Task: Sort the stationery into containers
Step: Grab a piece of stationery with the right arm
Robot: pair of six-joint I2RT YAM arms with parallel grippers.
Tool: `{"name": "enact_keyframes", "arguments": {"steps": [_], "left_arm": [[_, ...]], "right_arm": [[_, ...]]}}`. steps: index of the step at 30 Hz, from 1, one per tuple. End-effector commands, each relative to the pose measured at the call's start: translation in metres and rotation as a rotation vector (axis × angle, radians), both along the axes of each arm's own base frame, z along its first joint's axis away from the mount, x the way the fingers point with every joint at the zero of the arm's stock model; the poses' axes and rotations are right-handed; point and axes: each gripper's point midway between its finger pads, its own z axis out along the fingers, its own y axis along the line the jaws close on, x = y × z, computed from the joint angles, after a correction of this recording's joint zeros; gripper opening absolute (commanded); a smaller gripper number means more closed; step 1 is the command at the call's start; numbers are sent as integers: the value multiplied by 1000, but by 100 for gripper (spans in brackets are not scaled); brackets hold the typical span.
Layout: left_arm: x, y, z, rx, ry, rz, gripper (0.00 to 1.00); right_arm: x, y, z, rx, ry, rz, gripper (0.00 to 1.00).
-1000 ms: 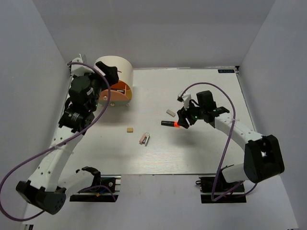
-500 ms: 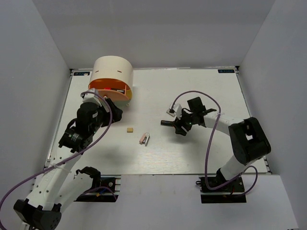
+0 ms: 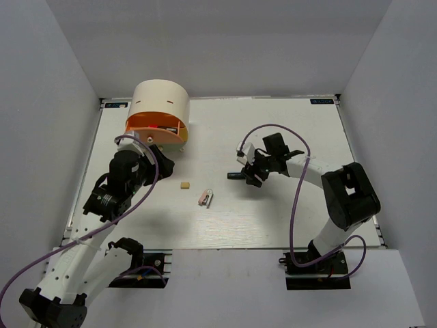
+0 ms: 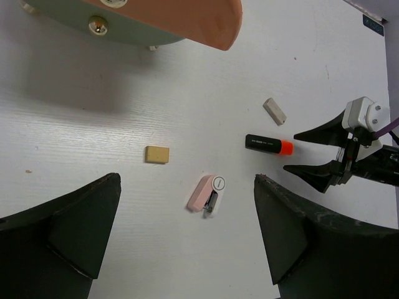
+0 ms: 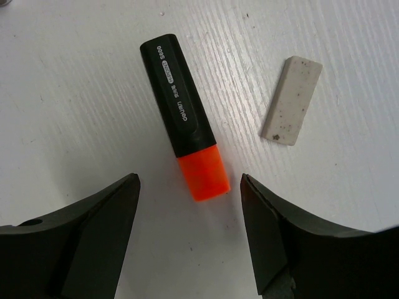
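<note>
The right gripper [image 3: 247,175], jaws spread, has dropped astride the orange-capped marker [image 5: 184,118] lying right of centre, while the empty, splayed left gripper [image 4: 186,178] has backed off the container [image 3: 160,109] at upper left, so a pickup looks imminent.

A white table [image 3: 273,219] with a fine wood grain fills the middle of the top view. Plain pale grey walls close it in: a left wall [image 3: 41,137], a far wall [image 3: 225,48] and a right wall [image 3: 403,102]. A small blue label [image 3: 319,102] sits at the table's far right corner. The light is even, with soft shadows.
</note>
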Motion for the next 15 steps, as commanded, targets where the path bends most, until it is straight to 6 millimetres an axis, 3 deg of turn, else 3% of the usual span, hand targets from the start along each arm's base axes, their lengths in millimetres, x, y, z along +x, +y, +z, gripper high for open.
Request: {"name": "enact_keyframes", "arguments": {"steps": [1, 15], "left_arm": [[-3, -4, -5, -11, 11, -17, 98], [-3, -4, -11, -12, 30, -13, 99]], "right_arm": [[15, 15, 13, 26, -66, 53, 72], [12, 29, -6, 4, -26, 135, 65]]}}
